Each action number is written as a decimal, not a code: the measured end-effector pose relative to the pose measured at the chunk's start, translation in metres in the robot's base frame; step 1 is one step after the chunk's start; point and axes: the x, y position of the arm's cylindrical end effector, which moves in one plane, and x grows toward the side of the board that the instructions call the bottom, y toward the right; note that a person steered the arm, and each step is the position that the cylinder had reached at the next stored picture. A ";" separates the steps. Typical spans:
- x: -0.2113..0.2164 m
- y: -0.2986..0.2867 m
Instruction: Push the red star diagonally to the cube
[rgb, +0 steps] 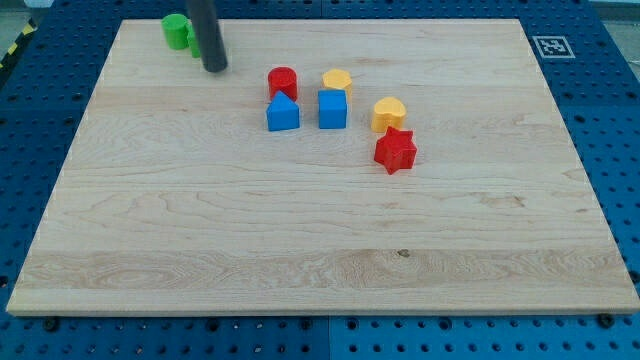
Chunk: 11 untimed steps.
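The red star (396, 151) lies right of the board's middle, touching a yellow block (388, 113) just above it. The blue cube (333, 109) sits up and to the left of the star, with a small gap between them. My tip (215, 68) is at the end of the dark rod near the view's top left, far from the star and left of the whole cluster.
A blue triangular block (283, 113) sits left of the cube, with a red cylinder (283, 81) above it and a yellow block (337, 81) above the cube. Green blocks (178, 30) lie behind the rod at the top left. The wooden board (300, 250) rests on a blue pegboard.
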 end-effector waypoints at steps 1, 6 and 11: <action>0.022 0.043; 0.169 0.246; 0.229 0.334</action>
